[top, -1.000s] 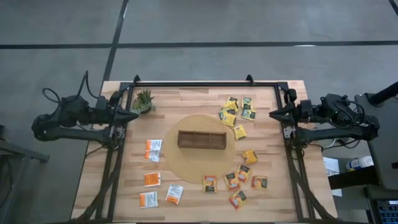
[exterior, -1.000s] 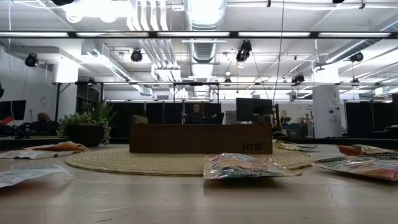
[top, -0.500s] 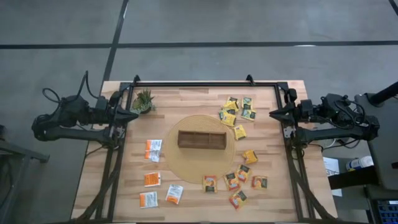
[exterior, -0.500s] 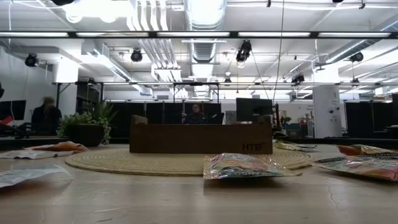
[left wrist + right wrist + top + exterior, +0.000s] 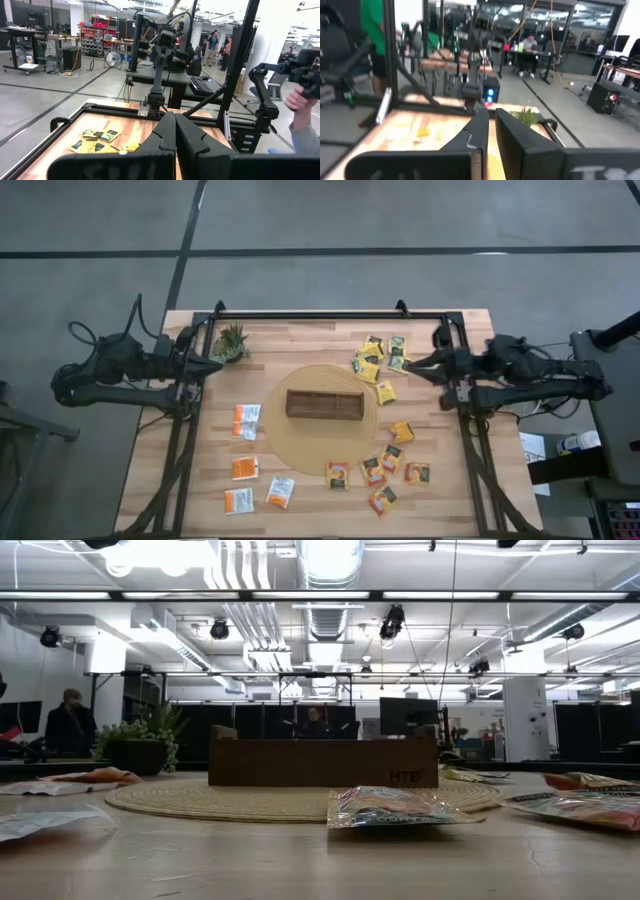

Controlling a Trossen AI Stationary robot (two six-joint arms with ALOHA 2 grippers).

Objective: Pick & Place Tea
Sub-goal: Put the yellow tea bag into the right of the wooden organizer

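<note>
A dark wooden divided tray (image 5: 323, 404) stands on a round woven mat (image 5: 322, 442) at mid-table. Tea sachets lie flat on the table in three groups: yellow-green at the far right (image 5: 372, 370), orange-brown at the near right (image 5: 385, 465), white-and-orange at the near left (image 5: 245, 421). My left gripper (image 5: 218, 364) hovers shut at the table's left edge, pointing level. My right gripper (image 5: 410, 364) is shut, with only a thin slit between its fingers in the right wrist view (image 5: 491, 114). It points level above the right side of the yellow-green group. The low view shows neither gripper.
A small spiky potted plant (image 5: 231, 342) stands at the far left corner, close to my left gripper. A black metal frame (image 5: 330, 315) runs around the table. Bare wood lies between the mat and the near edge. People are in the room beyond the table.
My right gripper has moved from the table's right edge toward the left, in over the table to the yellow-green sachets, most of it in the last half second. The sachets and the tray lie as before.
</note>
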